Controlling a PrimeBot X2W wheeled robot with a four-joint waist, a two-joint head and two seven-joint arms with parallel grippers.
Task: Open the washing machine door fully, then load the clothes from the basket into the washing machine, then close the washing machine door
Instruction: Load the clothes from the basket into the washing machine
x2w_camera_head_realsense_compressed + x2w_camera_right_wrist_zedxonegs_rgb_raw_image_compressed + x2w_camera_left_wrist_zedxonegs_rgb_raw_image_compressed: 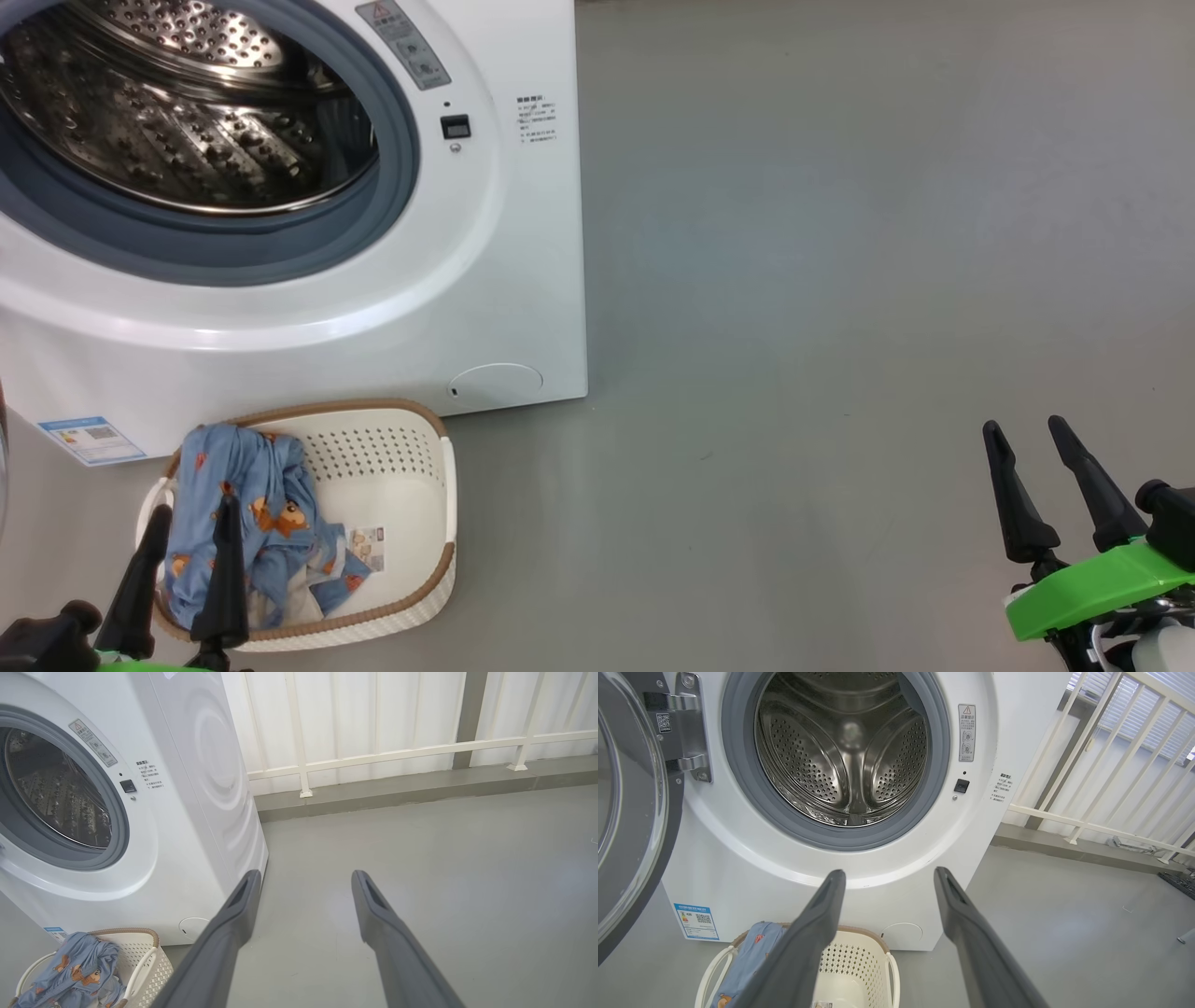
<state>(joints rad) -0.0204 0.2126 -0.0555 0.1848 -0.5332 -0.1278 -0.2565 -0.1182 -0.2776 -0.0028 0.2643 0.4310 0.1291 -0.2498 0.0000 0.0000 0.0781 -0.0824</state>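
The washer is shown in white, with a blue-grey gasket and a silver drum dotted with holes. The basket is seen in cream, perforated and rimmed in brown. The clothes are printed light blue with orange-brown bears. The floor is grey; the fingers are black, their mounts green.

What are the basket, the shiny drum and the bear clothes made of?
The basket looks like cream plastic, matte, with rows of little holes. The drum looks like polished steel: silvery, shiny and full of holes. The clothes look like soft cloth, since they crumple and fold.
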